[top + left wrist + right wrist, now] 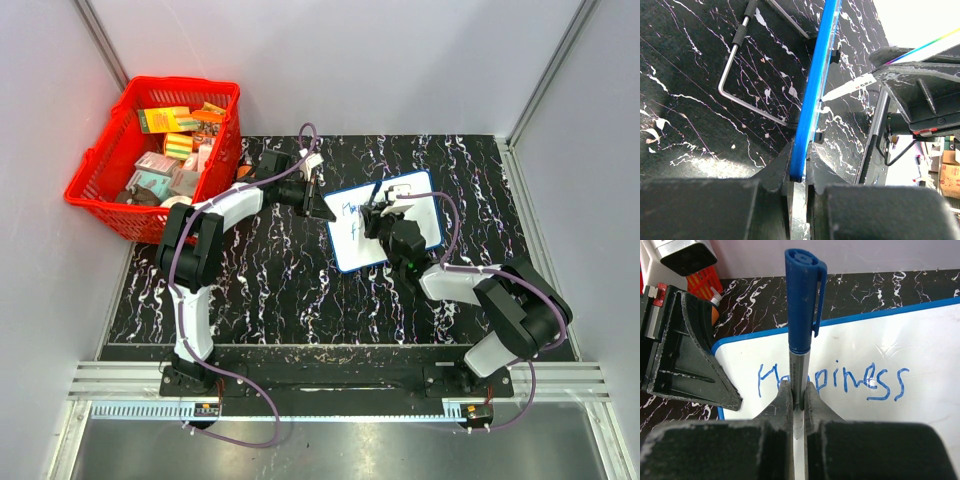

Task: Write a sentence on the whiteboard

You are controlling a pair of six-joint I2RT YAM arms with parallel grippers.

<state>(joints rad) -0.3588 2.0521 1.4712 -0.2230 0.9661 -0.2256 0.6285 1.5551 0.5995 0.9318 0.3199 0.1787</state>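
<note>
The left fingers [784, 167] are clamped on the thin blue rim of the whiteboard [816, 85], which runs edge-on up the middle of the left wrist view. The right fingers [784, 397] pinch a blue-capped marker [801, 300] upright at centre frame. Its pale front end reaches the board's face in the left wrist view. The sentence [840, 377] reads "Happiness" in blue. From above, the board sits just right of centre on the black marbled tabletop [280, 290], well apart from the red basket [185, 83] at upper left.
</note>
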